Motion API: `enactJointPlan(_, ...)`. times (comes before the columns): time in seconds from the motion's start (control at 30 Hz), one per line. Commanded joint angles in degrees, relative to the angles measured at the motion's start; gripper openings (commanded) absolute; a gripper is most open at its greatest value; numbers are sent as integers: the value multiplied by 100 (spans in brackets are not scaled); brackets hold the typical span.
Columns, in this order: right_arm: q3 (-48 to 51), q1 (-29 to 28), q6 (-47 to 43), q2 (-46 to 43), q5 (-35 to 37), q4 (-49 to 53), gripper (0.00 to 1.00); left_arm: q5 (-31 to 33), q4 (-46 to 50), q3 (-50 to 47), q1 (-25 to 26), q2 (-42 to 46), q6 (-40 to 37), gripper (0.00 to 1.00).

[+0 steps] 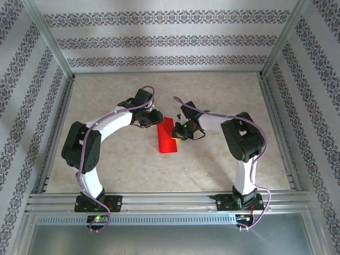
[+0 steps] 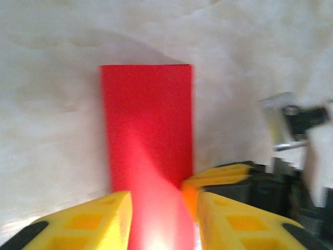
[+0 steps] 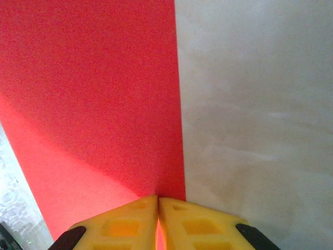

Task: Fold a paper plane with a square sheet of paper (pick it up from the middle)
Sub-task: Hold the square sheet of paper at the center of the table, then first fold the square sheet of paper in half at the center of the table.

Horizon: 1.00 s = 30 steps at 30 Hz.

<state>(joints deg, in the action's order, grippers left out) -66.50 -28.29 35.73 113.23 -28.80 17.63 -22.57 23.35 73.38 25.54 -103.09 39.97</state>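
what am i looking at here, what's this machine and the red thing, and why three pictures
Two robot arms, the left arm and right arm, bolted to a table, each ending in a yellow two-finger gripper. The wide picture looks down from above; the other two come from cameras on the left and right wrists. On the table lies red paper, folded into a narrow rectangle. The right gripper is slightly open at its edge. The left gripper is open, the paper lying below its jaws, not clamped.
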Motion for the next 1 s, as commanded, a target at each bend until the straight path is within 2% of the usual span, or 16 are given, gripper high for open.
enactJointPlan(0.0,229,17,-74,500,1131,988,16,-751,-685,-232,211,-171,335,32)
enactJointPlan(0.17,232,-31,-72,547,1191,981,16,-743,-473,-296,271,-430,312,24)
enactJointPlan(0.37,289,-62,-66,522,1359,1005,16,-812,-19,-322,270,-696,-40,23)
enactJointPlan(0.53,293,-80,-57,560,1416,1015,16,-577,278,-333,233,-731,-302,23)
enactJointPlan(0.97,335,-84,-13,596,1450,1032,16,-390,371,-527,37,-871,-540,23)
